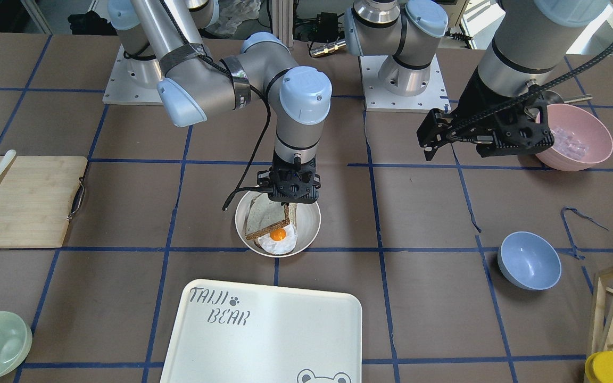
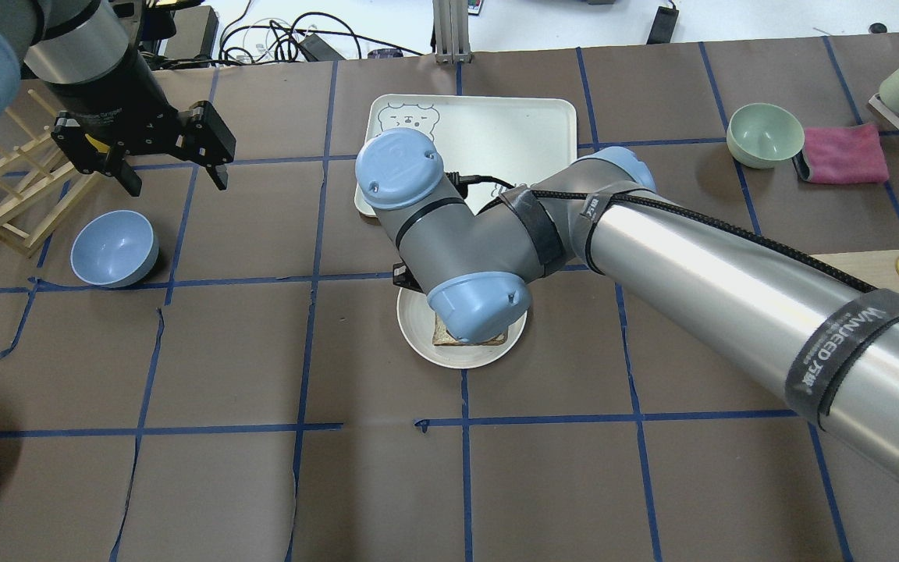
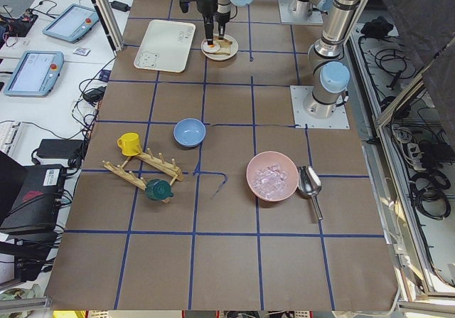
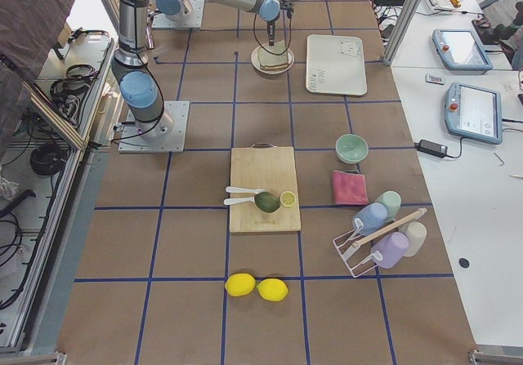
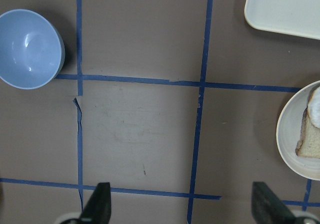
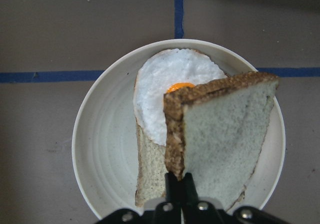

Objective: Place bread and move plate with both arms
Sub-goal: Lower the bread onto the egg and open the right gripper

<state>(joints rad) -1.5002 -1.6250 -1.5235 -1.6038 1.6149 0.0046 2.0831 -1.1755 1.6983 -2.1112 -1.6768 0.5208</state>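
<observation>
**Bread (image 6: 225,144) pinched on edge above the plate (image 6: 95,149)**

Seen from the front-facing camera, the brown table (image 1: 434,319) fills the picture. Across it the right arm (image 1: 296,106) comes in from eleven o'clock and bends straight down at the centre. The left arm (image 1: 519,48) enters at one o'clock and hangs high, well apart from the plate.

The tray (image 1: 285,340) marked TAIJI BEAR lies at six o'clock of the plate, near it but not touching. A wooden cutting board (image 1: 19,202) sits at nine o'clock. A pink bowl (image 1: 578,138) is at two o'clock and a blue bowl (image 1: 529,260) between three and four.

The plate rests on the table directly under the right gripper (image 6: 179,184). Its two fingers are squeezed together on the dark crust at one edge of the slice. Bread stands tilted in that grip, crumb face showing, and leans over the plate's contents. Whether its far edge touches them I cannot tell.

The left gripper (image 2: 175,178) carries nothing, and its fingers are spread wide over bare table.

On the plate lies a paler slice (image 6: 147,179), and on top of it a fried egg (image 6: 170,78). Its yolk peeks out beside the held crust.
</observation>
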